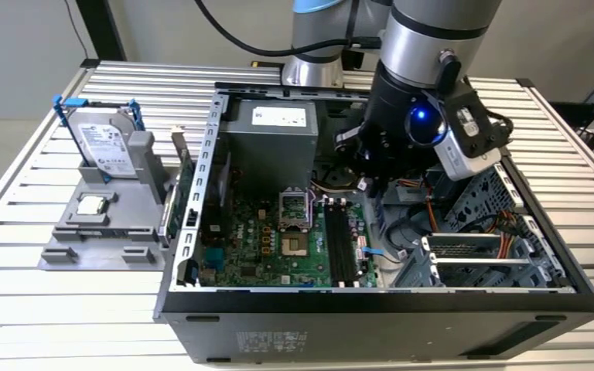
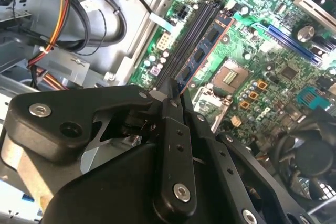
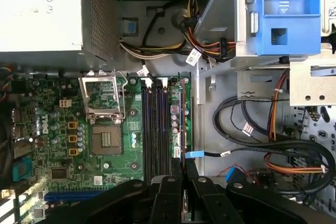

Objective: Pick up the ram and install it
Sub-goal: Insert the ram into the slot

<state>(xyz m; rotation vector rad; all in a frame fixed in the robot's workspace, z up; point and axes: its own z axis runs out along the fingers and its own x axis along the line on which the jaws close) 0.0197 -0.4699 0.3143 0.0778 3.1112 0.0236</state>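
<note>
The ram (image 2: pixel 202 51) is pinched edge-on between the fingers of the hand (image 2: pixel 173 97), inside the open computer case (image 1: pixel 213 139). It sits well above the memory slots (image 3: pixel 155 124) of the motherboard (image 3: pixel 131 169). Its long edge runs parallel to the slots, presumably to seat squarely. Contact with a slot has not yet been made. The ram is a narrow, dark blue board carrying a row of black chips.

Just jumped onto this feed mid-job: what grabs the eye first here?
The big arm reaching into the open computer case dominates the exterior view. In the second wrist view the claw is shut on the ram, over the green board. A silver hard drive stands in a gray holder at the exterior view's left.
</note>
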